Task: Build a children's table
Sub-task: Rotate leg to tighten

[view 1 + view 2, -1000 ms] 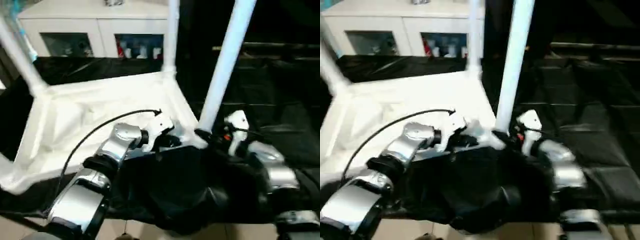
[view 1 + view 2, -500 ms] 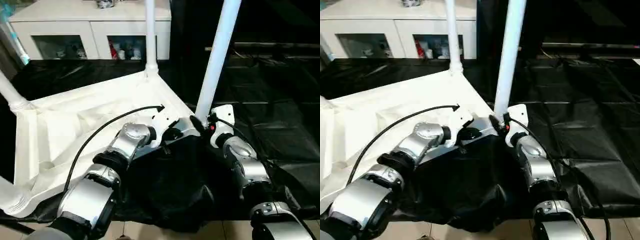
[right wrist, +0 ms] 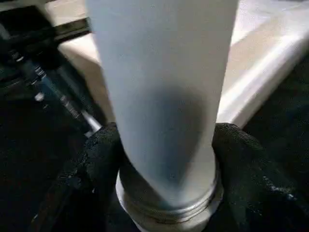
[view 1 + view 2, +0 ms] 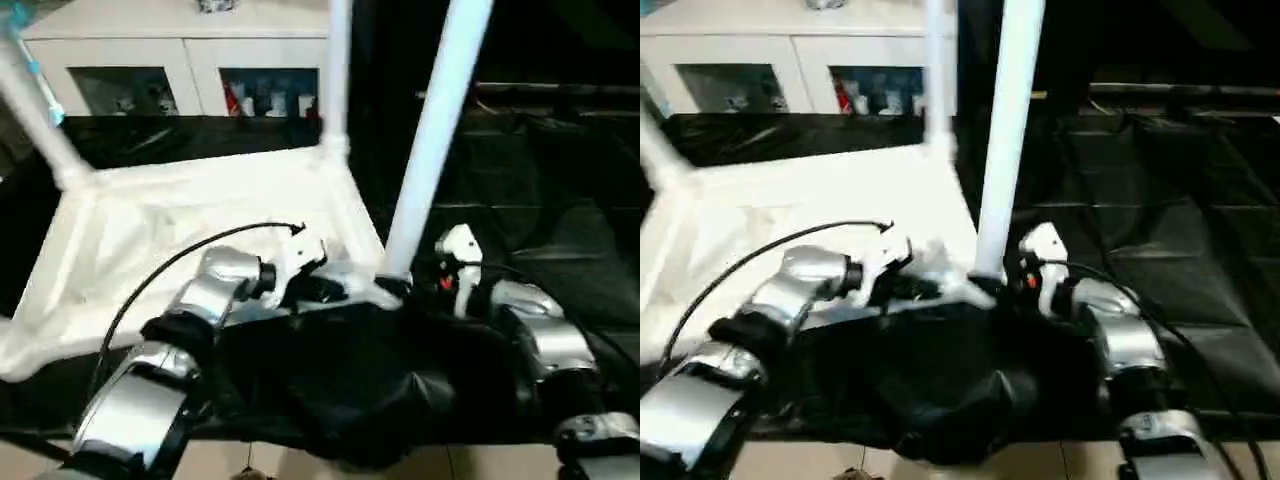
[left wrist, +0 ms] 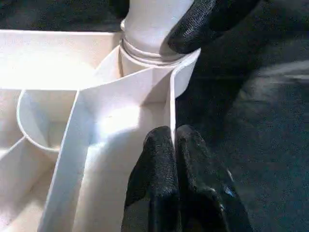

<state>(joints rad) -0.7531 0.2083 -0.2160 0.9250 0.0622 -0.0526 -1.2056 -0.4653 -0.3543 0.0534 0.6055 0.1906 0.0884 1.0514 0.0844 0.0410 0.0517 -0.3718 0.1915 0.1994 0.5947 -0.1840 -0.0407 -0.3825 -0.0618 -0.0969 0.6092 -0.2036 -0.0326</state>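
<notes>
Black sheeting, upturned white tabletop on it, 3 legs up

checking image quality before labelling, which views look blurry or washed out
Both eye views are smeared by motion blur, and the tabletop glares nearly featureless white. The left wrist view is sharp, with bright glare on the ribs. In the right wrist view the leg looks soft, its middle shadowed.

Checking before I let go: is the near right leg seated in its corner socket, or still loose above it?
Seated, apparently. The leg stands upright with its ringed base in the tabletop's corner socket; how tight it sits, cannot tell.
</notes>
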